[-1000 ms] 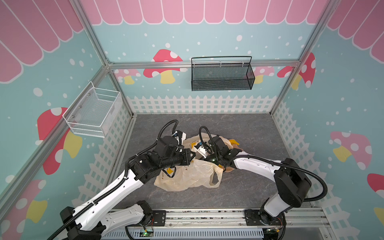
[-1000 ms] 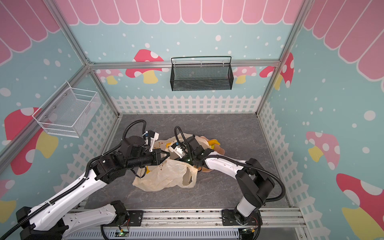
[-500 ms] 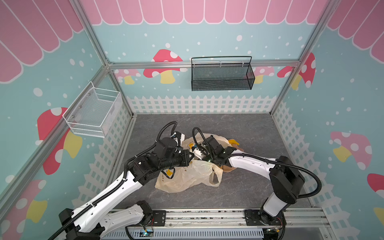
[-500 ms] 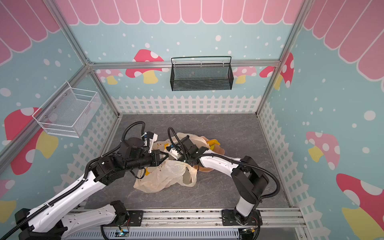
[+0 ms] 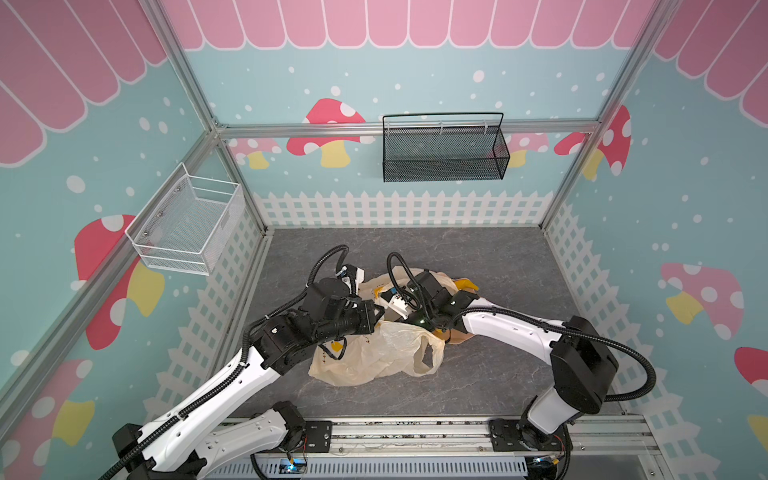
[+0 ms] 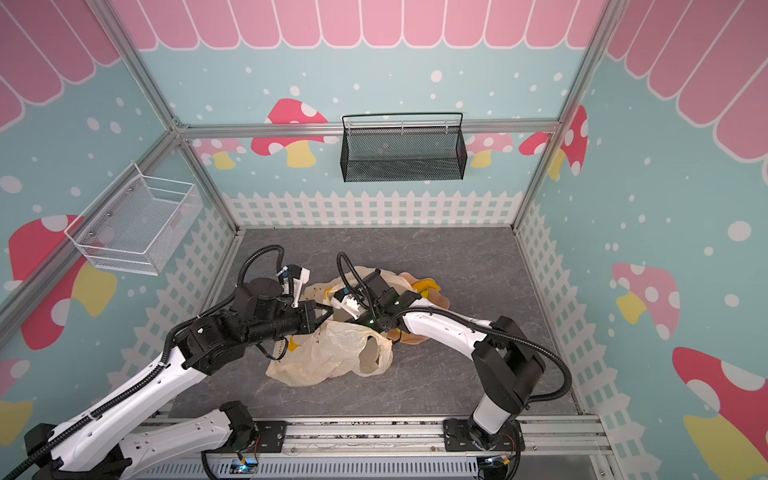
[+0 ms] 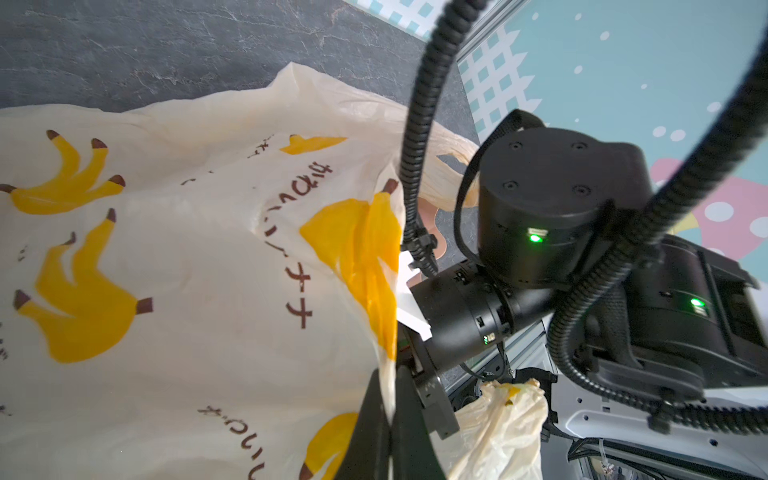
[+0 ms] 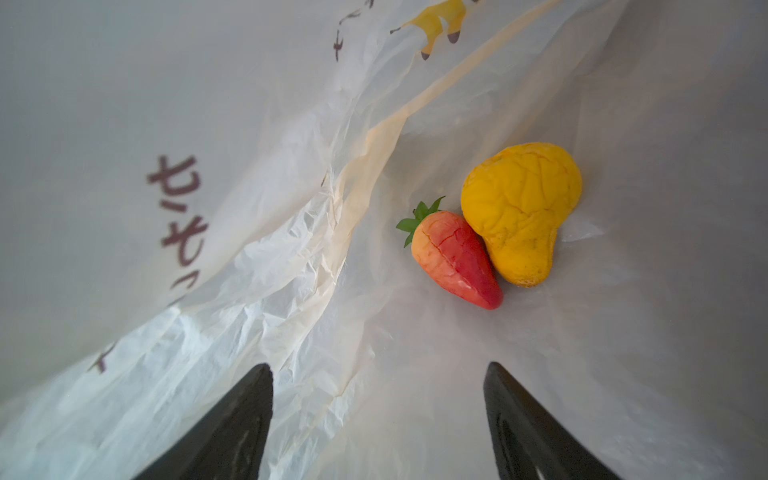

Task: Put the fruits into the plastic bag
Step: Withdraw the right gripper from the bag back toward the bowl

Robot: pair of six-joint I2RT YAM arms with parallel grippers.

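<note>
The right gripper point(image 8: 378, 370) has just spread its jaws, leaving a strawberry point(image 8: 455, 259) and yellow fruit point(image 8: 521, 212) in the bag point(image 8: 249, 270), which the left gripper point(image 7: 386, 388) pinches at its edge.

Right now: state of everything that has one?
plastic bag: crumpled on table, edge gripped
left pincer: shut on plastic bag edge
right pincer: open, empty, inside bag
yellow fruit: in bag, squashed
strawberry: in bag, touching yellow fruit
black basket: looks empty

red strawberry point(image 8: 453, 259) touches crumpled yellow fruit point(image 8: 521, 212) inside cream bag point(image 8: 249, 291).
</note>
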